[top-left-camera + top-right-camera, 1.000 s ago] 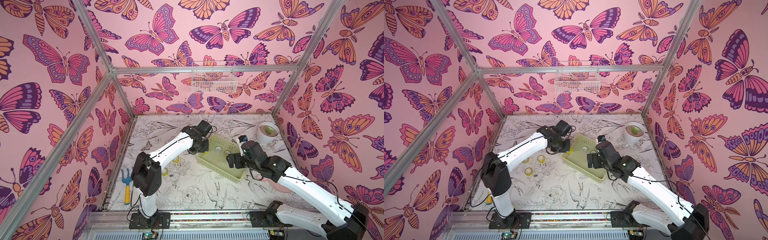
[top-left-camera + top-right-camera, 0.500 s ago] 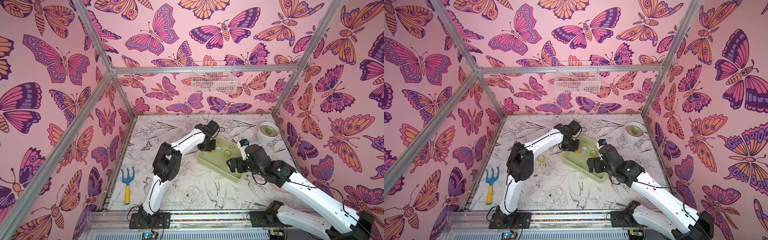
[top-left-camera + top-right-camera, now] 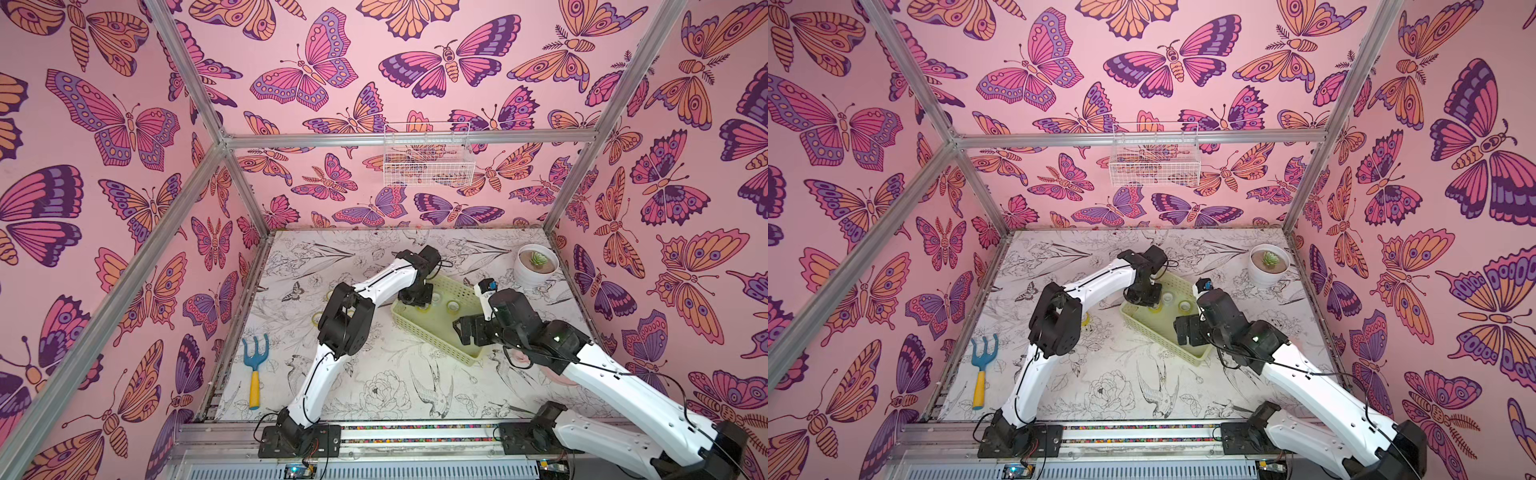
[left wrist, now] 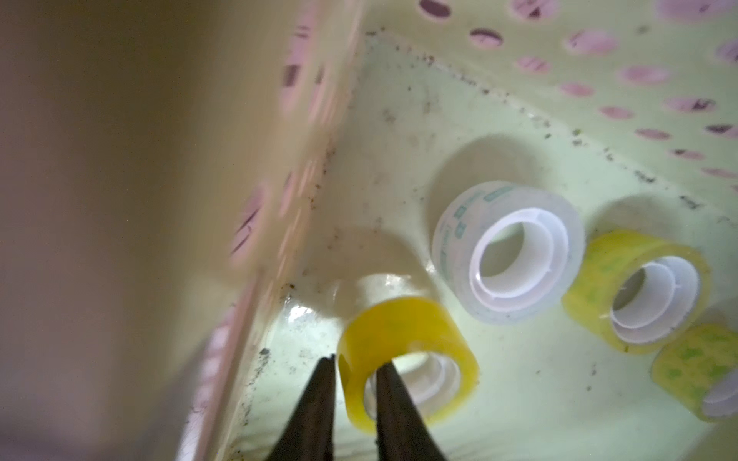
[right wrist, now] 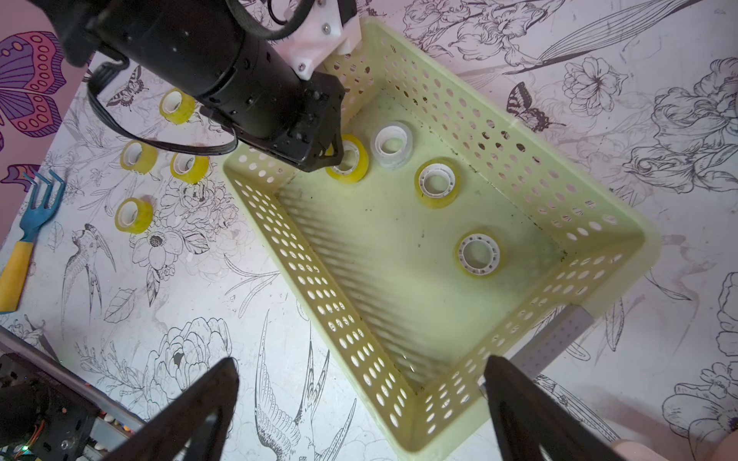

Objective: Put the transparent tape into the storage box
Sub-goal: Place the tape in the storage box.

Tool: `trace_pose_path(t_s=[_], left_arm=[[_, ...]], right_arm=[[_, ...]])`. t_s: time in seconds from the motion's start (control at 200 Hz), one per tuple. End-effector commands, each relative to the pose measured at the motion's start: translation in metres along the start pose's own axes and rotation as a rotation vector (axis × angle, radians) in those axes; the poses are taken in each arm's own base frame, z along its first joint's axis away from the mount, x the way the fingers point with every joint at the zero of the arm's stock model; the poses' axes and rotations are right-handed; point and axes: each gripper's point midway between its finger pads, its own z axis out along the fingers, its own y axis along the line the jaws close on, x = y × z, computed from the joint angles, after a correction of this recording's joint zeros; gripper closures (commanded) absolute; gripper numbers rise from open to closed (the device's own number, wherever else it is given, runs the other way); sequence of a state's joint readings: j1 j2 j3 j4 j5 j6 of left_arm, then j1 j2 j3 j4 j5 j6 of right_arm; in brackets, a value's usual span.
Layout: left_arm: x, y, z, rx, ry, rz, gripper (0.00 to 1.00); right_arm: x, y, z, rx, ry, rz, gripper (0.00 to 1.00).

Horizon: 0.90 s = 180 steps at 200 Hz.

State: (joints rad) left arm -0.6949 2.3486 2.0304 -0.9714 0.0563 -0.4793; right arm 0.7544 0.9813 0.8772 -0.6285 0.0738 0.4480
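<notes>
Transparent tape [image 4: 403, 331], a yellow-tinted roll, sits low in a corner of the storage box [image 5: 311, 287], close by the perforated wall.

Pink butterfly-papered walls [image 3: 124, 208] close in the cell, and a white wire basket [image 3: 428, 158] hangs on the back one. The tabletop [image 3: 374, 365] is white with inked flowers and birds, and four loose rolls [image 5: 137, 155] lie on it beside the box. The box lies slantwise on it, with three other rolls [image 5: 437, 183] flat inside.

The right end effector [image 5: 361, 360] hangs spread wide and empty over the box's near end. The left end effector [image 4: 355, 361] straddles the roll's wall, one finger outside and one down the core. I cannot tell whether it clamps or stands loose.

The main risk, as I judge it, is the inner finger snagging the core on the way up and dragging the roll back out. A finger could also catch the wall and shove the light box, or knock the roll into the clear one [image 4: 507, 247] beside it.
</notes>
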Motion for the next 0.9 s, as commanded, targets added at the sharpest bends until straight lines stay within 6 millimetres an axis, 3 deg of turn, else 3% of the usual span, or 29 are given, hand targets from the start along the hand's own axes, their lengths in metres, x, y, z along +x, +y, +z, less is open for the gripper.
trace_pose_path(t_s=[0.0,0.175,0.23,0.31,0.346,0.391,0.621,0.896], left_arm=[[0.007,0.005,0.001,-0.015,0.035,-0.012,0.58],[0.004,-0.002,-0.026,0.018,-0.005,-0.022,0.47],[0.002,-0.004,-0.040,0.030,-0.029,-0.029,0.34],[0.001,-0.007,-0.062,0.047,-0.069,-0.039,0.25],[0.000,-0.007,-0.071,0.050,-0.088,-0.046,0.09],[0.000,-0.008,-0.084,0.058,-0.114,-0.049,0.01],[0.009,0.001,-0.132,0.065,-0.195,-0.066,0.00],[0.041,0.049,-0.146,-0.051,-0.233,-0.150,0.00]], right_arm=[[-0.003,0.000,-0.001,0.000,-0.003,0.008,0.01],[-0.004,0.003,-0.002,-0.017,-0.008,0.004,0.01],[-0.005,0.005,-0.002,-0.028,-0.008,0.001,0.01],[-0.005,0.010,-0.002,-0.055,-0.008,-0.004,0.01],[-0.006,0.013,-0.002,-0.070,-0.009,-0.007,0.01],[-0.007,0.016,-0.002,-0.086,-0.009,-0.009,0.01],[-0.011,0.043,0.001,-0.219,0.006,-0.039,0.01],[-0.015,0.070,0.009,-0.326,0.028,-0.068,0.01]])
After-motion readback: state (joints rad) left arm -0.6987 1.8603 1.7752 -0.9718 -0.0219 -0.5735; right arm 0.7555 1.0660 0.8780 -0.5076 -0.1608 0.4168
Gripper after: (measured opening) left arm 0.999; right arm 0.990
